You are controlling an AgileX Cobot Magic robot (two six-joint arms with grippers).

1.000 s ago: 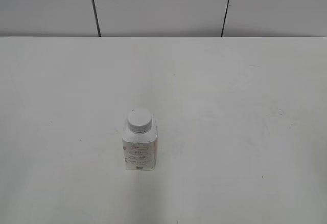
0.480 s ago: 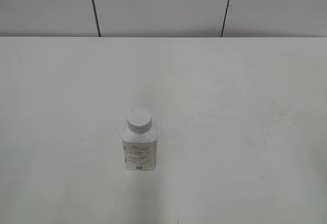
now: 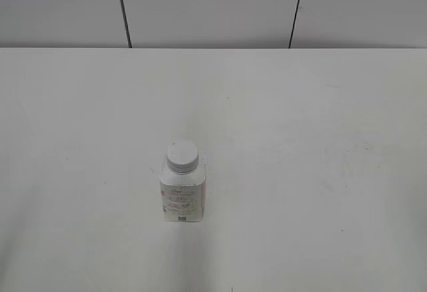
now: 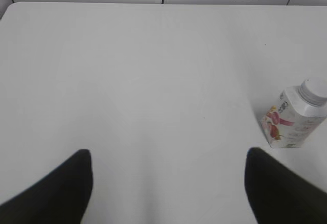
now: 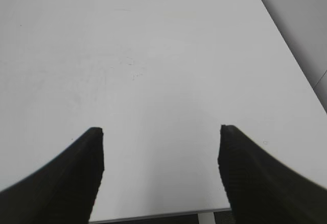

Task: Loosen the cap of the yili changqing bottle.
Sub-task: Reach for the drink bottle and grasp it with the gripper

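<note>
Yili changqing bottle (image 3: 182, 195) upright on the white table (image 3: 300, 172), cap (image 3: 182, 156) seated flat on the neck, nothing touching either. Label side with small print facing the exterior camera; pink and yellow print visible on another face in the left wrist view (image 4: 291, 124), cap (image 4: 315, 89) at the frame's right edge. Left gripper (image 4: 168, 155) spread wide, both dark fingers (image 4: 61, 188) low in frame, well apart from the bottle, which sits just beyond the right-hand finger. Right gripper (image 5: 161, 129) likewise spread wide over bare table, bottle out of that view. Neither of the 2 grippers holding anything.
</note>
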